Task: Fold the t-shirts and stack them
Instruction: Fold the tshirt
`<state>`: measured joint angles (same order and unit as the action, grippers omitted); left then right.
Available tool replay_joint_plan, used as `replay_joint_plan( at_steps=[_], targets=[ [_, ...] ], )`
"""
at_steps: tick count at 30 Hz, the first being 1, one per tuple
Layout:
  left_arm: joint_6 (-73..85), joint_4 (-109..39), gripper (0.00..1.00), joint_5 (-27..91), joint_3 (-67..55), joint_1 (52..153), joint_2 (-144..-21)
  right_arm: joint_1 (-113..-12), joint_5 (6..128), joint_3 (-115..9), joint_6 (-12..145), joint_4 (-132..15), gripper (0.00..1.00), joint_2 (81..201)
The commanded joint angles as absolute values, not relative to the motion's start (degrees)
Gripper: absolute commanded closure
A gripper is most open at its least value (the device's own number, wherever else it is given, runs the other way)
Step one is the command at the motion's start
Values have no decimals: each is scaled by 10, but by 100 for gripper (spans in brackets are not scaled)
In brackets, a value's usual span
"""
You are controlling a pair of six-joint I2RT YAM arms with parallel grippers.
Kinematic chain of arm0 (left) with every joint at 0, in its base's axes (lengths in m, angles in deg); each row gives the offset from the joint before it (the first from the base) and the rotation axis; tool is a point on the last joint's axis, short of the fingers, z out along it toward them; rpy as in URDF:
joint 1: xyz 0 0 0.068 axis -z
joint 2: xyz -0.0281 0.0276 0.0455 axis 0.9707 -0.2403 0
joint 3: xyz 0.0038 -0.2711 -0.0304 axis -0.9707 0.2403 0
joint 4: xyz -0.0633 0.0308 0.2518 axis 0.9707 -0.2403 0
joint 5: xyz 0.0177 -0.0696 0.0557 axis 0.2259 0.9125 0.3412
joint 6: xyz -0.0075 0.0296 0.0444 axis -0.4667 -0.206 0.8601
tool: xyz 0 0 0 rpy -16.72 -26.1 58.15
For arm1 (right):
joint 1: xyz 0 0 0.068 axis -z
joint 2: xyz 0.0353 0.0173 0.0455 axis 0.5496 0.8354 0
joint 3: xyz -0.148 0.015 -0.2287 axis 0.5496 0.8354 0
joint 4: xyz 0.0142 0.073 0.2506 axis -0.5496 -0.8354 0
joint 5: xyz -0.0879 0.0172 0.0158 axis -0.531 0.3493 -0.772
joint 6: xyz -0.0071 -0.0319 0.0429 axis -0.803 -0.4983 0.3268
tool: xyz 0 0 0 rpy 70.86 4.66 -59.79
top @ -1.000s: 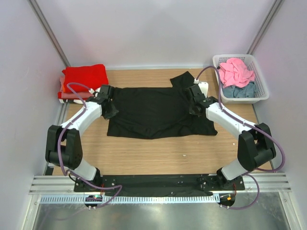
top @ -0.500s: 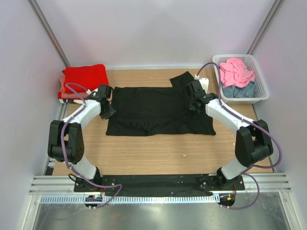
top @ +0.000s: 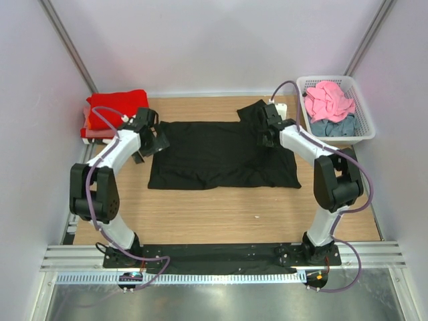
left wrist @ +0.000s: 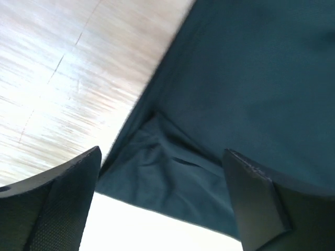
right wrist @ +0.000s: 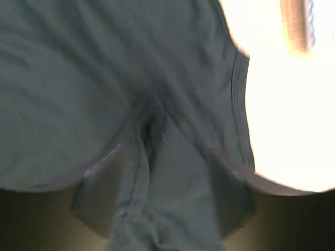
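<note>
A black t-shirt [top: 221, 155] lies flat and folded across the middle of the wooden table [top: 221, 214], one sleeve sticking out at the far right. My left gripper [top: 152, 137] hovers open over its far left corner; in the left wrist view the gripper [left wrist: 162, 209] spans the shirt's edge [left wrist: 251, 78] with nothing pinched. My right gripper [top: 266, 134] sits at the shirt's far right, near the sleeve. Its jaws [right wrist: 167, 193] stand apart with a loose ridge of black cloth [right wrist: 78, 78] between them. Folded red and orange t-shirts [top: 115, 110] are stacked at the far left.
A white lattice basket [top: 361, 127] at the far right holds a crumpled pink t-shirt [top: 329, 99] and a grey-blue one [top: 332, 127]. White walls close in the table on three sides. Bare wood [left wrist: 68, 78] shows left of the black shirt.
Both grippers slid toward the far edge of the table, then opened and let go of the cloth.
</note>
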<state>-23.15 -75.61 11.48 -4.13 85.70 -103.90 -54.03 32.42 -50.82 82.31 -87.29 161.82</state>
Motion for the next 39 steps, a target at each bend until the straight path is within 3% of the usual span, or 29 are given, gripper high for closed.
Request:
replay_joint_plan(
  at_steps=[1, 3, 8, 11, 18, 20, 25, 39],
  targets=[
    [-201, -823, 0, 134, -110, 853, -964, -525, 333, -592, 803, -881, 27, 1627],
    [-191, -871, 0, 135, -166, 853, -943, -519, 327, -634, 802, -906, 12, 1638],
    [-141, -940, 0, 110, -291, 853, -898, -517, 358, -632, 815, -923, 9, 1586],
    [-113, -934, 0, 110, -324, 854, -893, -517, 452, -553, 834, -886, 10, 1534],
    [-85, -842, 0, 85, -220, 856, -842, -517, 579, -364, 894, -811, 30, 1450],
    [-80, -813, 0, 83, -165, 856, -827, -517, 584, -341, 897, -794, 39, 1452],
    [-76, -821, 0, 46, -164, 857, -813, -517, 606, -326, 906, -768, 50, 1478],
    [-74, -822, 0, 17, -154, 856, -807, -517, 598, -340, 905, -743, 53, 1551]
  ],
)
